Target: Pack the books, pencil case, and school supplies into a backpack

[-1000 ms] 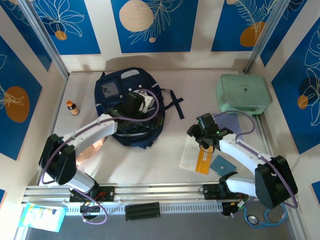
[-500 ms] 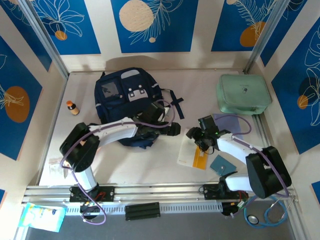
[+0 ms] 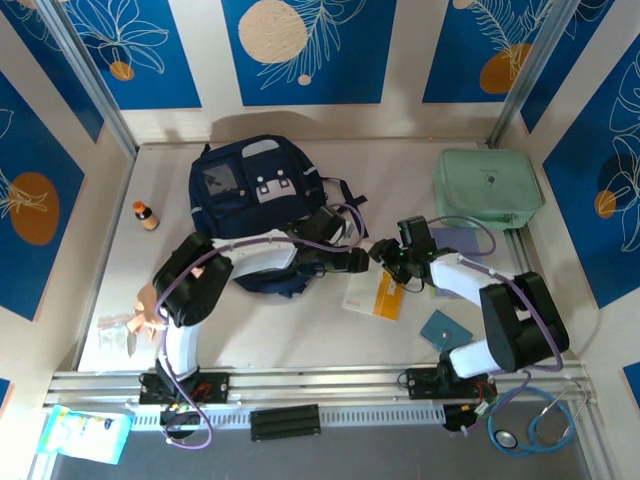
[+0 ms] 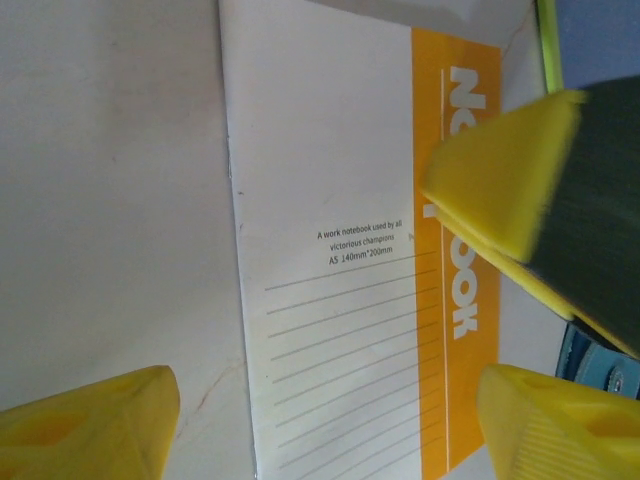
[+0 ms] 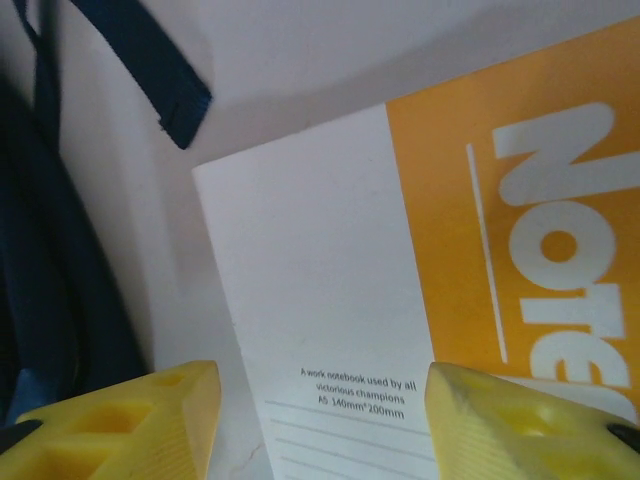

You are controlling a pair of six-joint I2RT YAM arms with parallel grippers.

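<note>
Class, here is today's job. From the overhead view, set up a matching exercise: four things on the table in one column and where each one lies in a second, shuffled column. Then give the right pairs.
Column one
1. backpack
2. mint-green case
3. orange-capped bottle
4. orange-band notebook

Column two
A. by the left edge of the table
B. far right corner
C. middle of the table
D. far side, left of centre

Pairs: 1-D, 2-B, 3-A, 4-C
</note>
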